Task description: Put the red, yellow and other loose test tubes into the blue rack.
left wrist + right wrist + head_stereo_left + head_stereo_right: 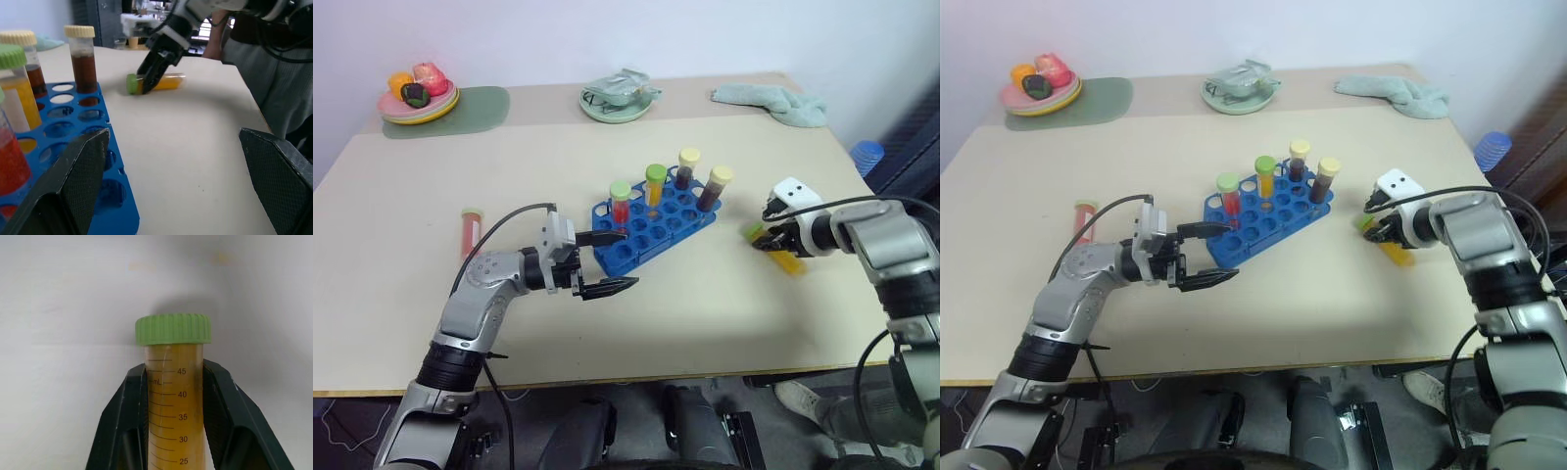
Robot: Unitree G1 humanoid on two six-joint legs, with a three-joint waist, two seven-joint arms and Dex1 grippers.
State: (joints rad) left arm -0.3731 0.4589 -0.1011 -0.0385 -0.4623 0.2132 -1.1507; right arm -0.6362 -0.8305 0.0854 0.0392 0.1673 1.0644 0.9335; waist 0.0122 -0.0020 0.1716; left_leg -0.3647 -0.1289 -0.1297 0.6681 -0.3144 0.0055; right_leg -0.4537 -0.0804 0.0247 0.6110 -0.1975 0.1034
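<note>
The blue rack (656, 227) stands mid-table with several capped tubes upright in its far holes: a red one (620, 203), a yellow one (654, 186) and two dark ones (686, 168). A yellow tube with a green cap (173, 396) lies on its side on the table right of the rack, and my right gripper (767, 238) is shut on it just below the cap. My left gripper (613, 260) hangs open and empty at the rack's near-left corner, pointing right. A loose red tube (471, 231) lies far left on the table.
At the back stand a plate of toy food (419, 93) on a green mat, a pale green plate (619, 101) with crumpled wrapping, and a teal cloth (773, 104). A blue stack (867, 155) sits beyond the table's right edge.
</note>
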